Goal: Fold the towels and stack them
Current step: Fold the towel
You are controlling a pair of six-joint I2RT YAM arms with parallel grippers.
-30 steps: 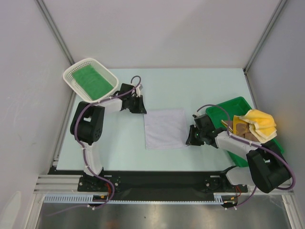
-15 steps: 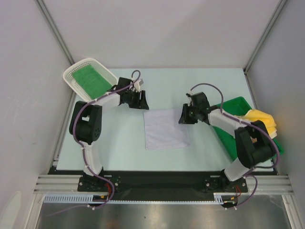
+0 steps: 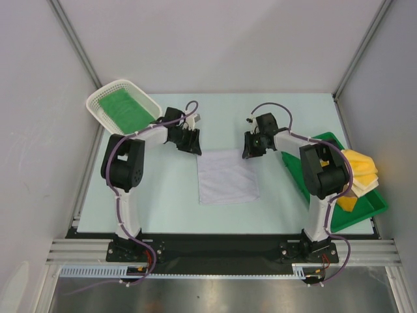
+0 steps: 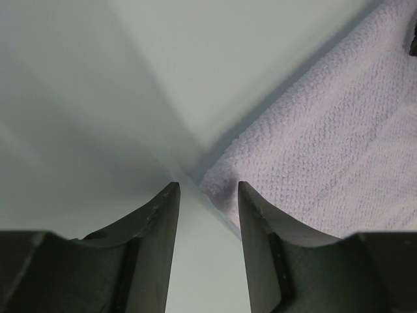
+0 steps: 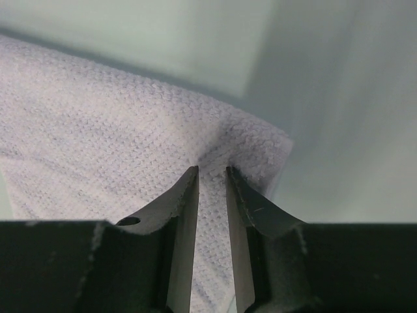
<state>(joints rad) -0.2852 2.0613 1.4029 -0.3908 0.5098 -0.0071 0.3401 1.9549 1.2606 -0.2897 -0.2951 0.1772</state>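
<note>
A white towel (image 3: 227, 176) lies flat in the middle of the table. My left gripper (image 3: 193, 145) stands open at the towel's far left corner. In the left wrist view that corner of the towel (image 4: 313, 150) sits just ahead of the left gripper (image 4: 207, 189), with nothing between the fingers. My right gripper (image 3: 249, 149) is down on the far right corner. In the right wrist view the jaws of the right gripper (image 5: 212, 171) are slightly open over the towel (image 5: 117, 130) fabric, not yet pinching it.
A white basket (image 3: 104, 98) at the far left holds a folded green towel (image 3: 124, 111). A green tray (image 3: 365, 210) at the right edge carries a yellow towel (image 3: 361, 168). Grey walls close in both sides.
My right arm has swung from the tray's side up to the towel's far right corner and its gripper has opened slightly. My left gripper has shifted slightly toward the far left corner.
</note>
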